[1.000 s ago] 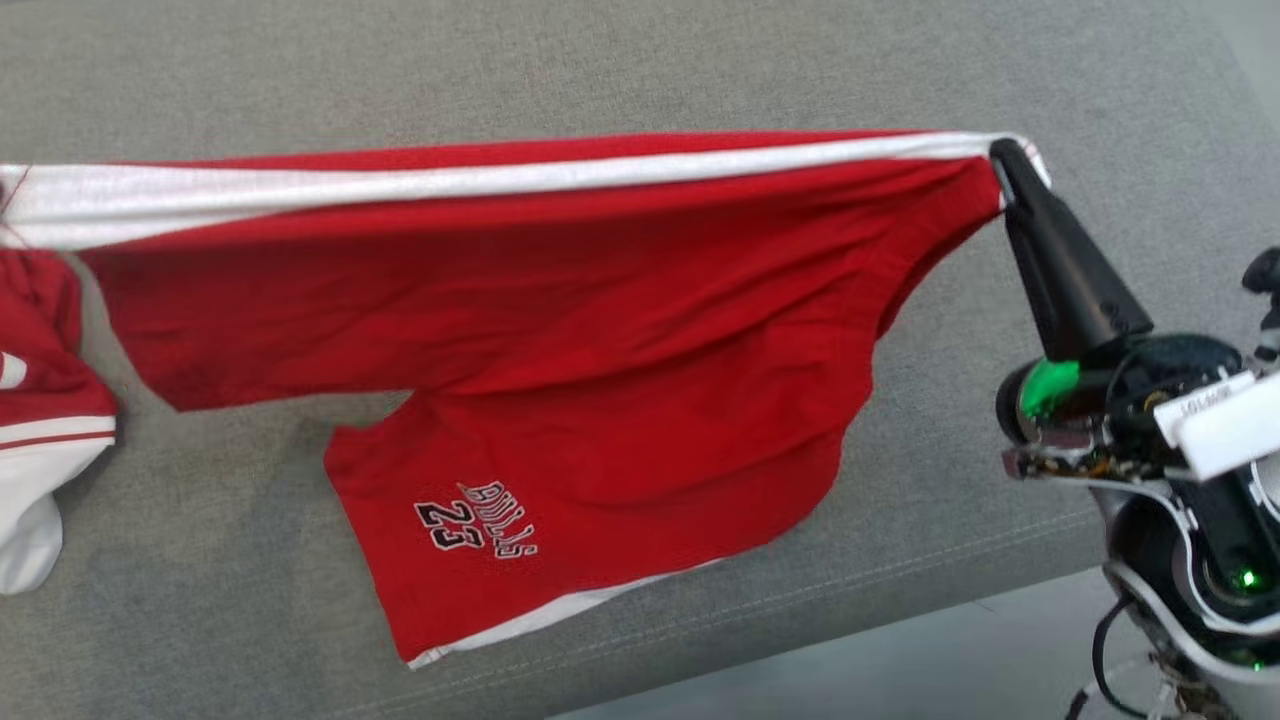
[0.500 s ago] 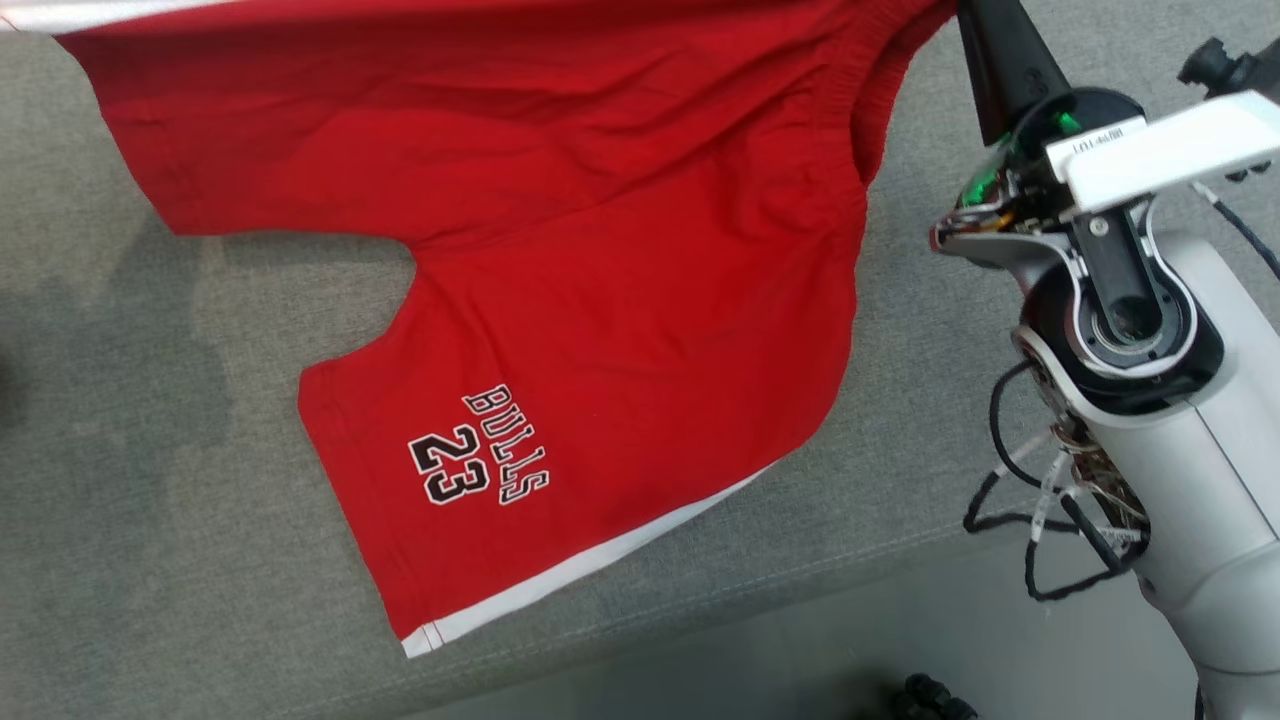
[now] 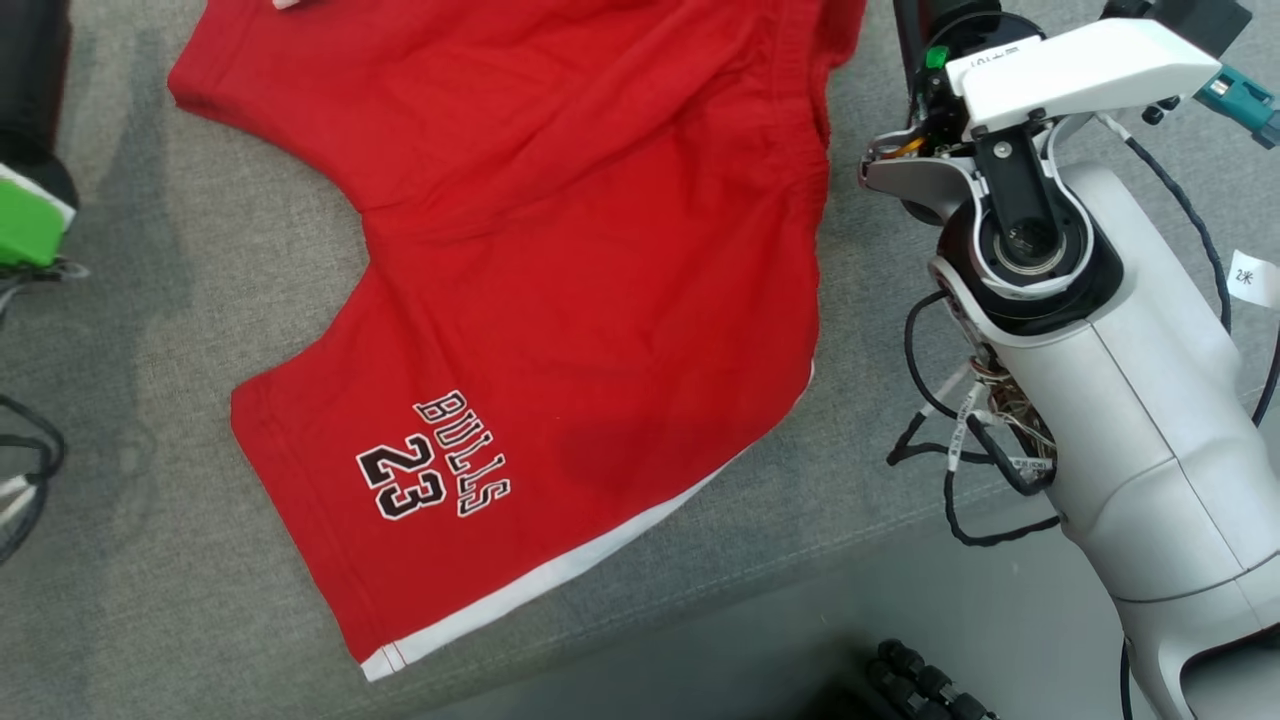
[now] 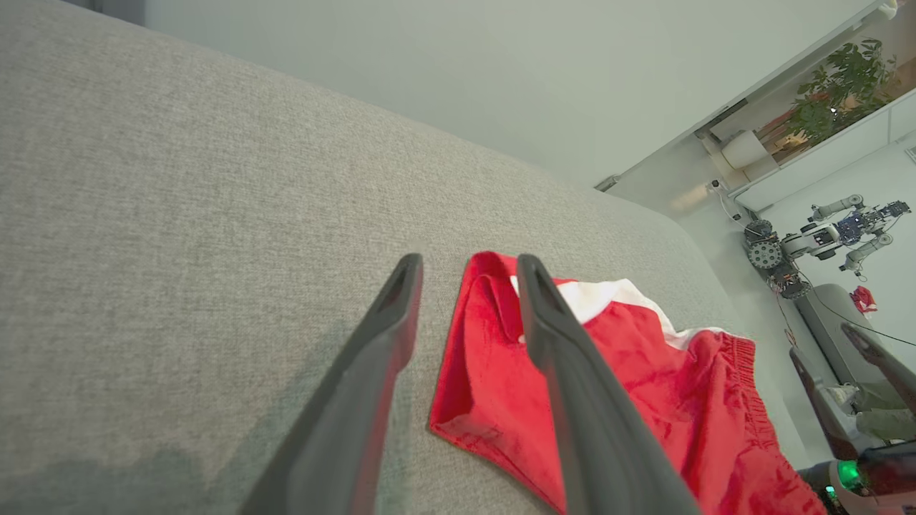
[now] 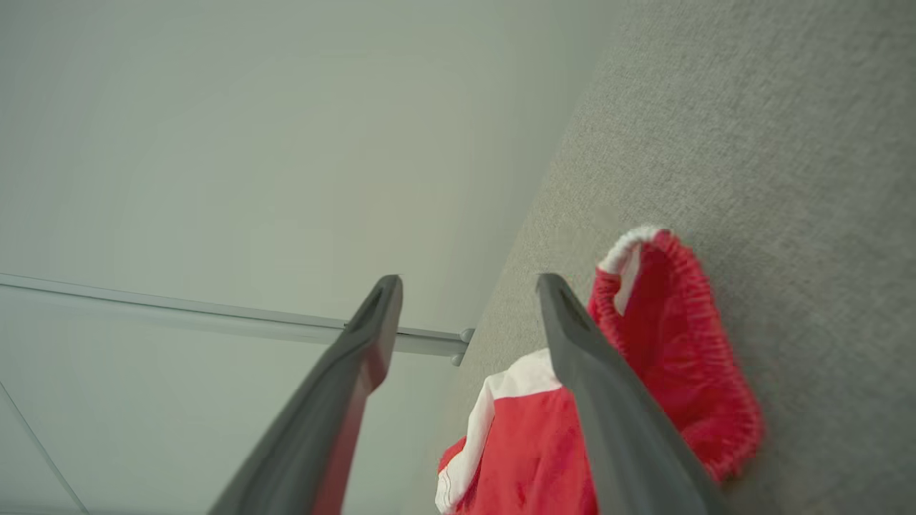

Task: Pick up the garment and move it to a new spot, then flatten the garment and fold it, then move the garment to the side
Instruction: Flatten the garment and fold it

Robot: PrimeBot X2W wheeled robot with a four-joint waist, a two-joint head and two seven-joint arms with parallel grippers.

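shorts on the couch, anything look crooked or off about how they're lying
Yes. The shorts lie slanted across the cushion, not square to its front edge. The waistband end stands bunched up in a loop, and the corner seen in the left wrist view is folded over on itself rather than flat.

Robotics lab: grey sofa (image 4: 179, 179), another robot (image 4: 830, 236) behind

The head camera looks down from above at the red shorts (image 3: 560, 250) on the grey cushion (image 3: 150, 600). The left wrist camera sits low and close, looking along the left hand (image 4: 469, 259). The right wrist camera looks past the right hand (image 5: 469, 279), maybe toward a wall (image 5: 215, 143). All three see the shorts.
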